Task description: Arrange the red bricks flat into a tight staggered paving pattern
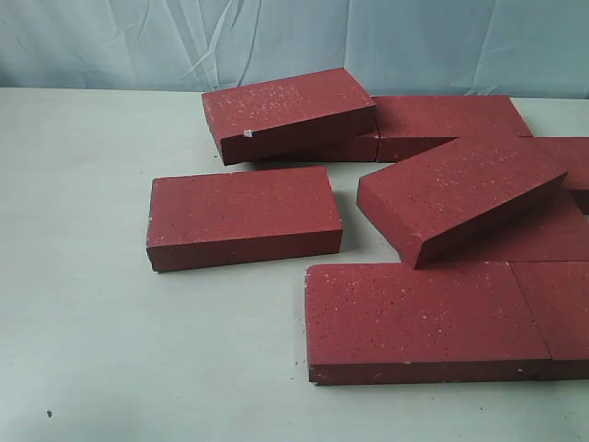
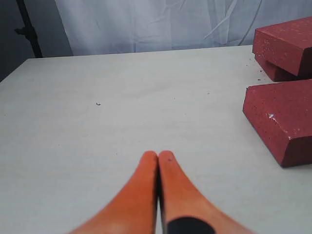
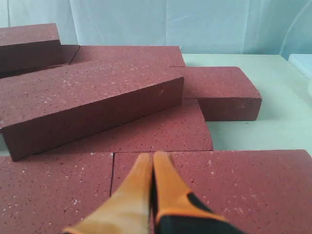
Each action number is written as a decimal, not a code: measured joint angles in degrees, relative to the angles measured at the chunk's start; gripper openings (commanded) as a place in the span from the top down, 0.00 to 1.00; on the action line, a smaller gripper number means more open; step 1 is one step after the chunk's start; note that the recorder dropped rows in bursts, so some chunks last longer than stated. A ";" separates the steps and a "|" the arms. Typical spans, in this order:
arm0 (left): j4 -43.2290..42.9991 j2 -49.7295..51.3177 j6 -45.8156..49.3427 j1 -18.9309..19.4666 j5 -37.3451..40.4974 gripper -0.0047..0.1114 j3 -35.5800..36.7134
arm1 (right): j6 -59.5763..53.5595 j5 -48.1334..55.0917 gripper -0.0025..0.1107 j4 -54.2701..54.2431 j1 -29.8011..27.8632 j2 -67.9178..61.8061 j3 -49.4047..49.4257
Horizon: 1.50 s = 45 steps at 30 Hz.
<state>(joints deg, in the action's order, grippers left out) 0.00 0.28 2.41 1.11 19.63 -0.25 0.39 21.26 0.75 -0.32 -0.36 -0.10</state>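
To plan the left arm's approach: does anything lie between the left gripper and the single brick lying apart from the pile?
Nothing visible does. Only bare table lies between the left gripper, jaws shut, and that lone brick. The stacked bricks lie beyond it.

No legible text, label, brand or number in any view; red bricks show only pale speckling; the brick at upper centre of the exterior view has a small white chip, not a character.
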 measured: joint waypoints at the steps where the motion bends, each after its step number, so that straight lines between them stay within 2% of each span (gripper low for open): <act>1: 0.00 0.00 0.00 0.00 0.00 0.96 0.00 | 0.00 0.00 0.98 0.00 0.00 0.00 0.00; 13: 0.00 0.00 0.00 0.00 0.00 0.96 0.00 | 0.00 -1.76 0.98 0.00 0.00 0.00 0.00; 21: 0.00 0.00 0.00 0.00 0.00 0.96 0.00 | 0.00 -18.30 0.98 0.00 0.00 0.00 0.00; 26: 0.00 0.00 0.00 0.00 0.00 0.96 0.00 | 0.00 -24.15 0.98 0.00 0.00 0.00 0.00; 45: 0.00 0.00 0.00 0.00 0.00 0.96 0.00 | 0.00 -27.02 0.98 0.00 0.00 0.00 0.00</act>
<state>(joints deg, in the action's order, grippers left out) 0.00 0.28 2.41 1.11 19.63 -0.25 0.39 -5.76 0.75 -0.32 -0.36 -0.10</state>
